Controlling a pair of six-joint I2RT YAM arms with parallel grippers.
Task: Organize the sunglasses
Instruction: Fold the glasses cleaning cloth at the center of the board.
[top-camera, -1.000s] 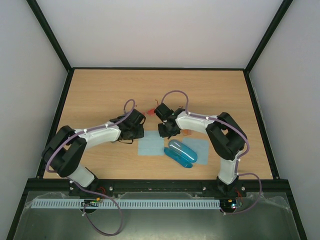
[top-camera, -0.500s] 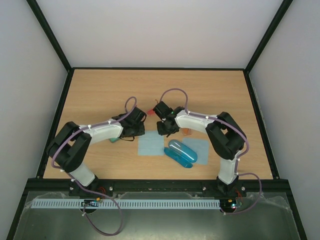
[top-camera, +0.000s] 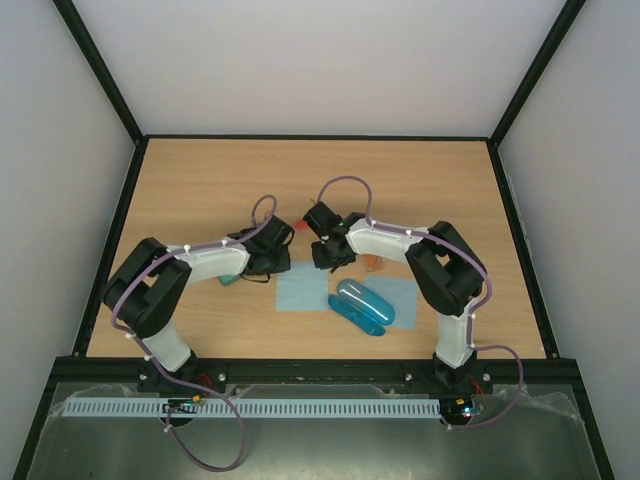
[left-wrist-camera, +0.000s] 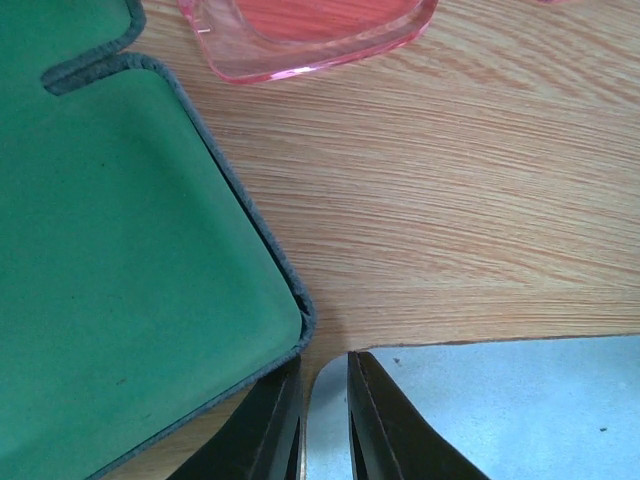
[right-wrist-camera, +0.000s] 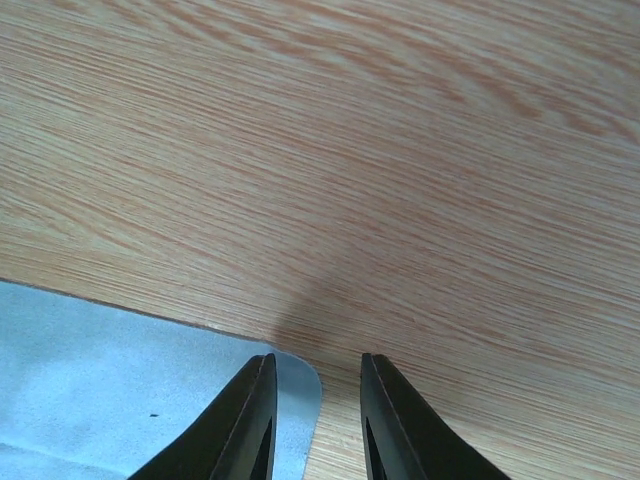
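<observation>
Two arms meet mid-table. The left gripper, jaws a slit apart over a blue cloth corner (pinching or not, I can't tell), has the red-pink sunglasses straight ahead, beside the green case. The right gripper is part-open and empty, and looks less well placed.

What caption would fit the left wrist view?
Left gripper at the corner of a blue cloth, beside a green case and pink sunglasses.
</observation>
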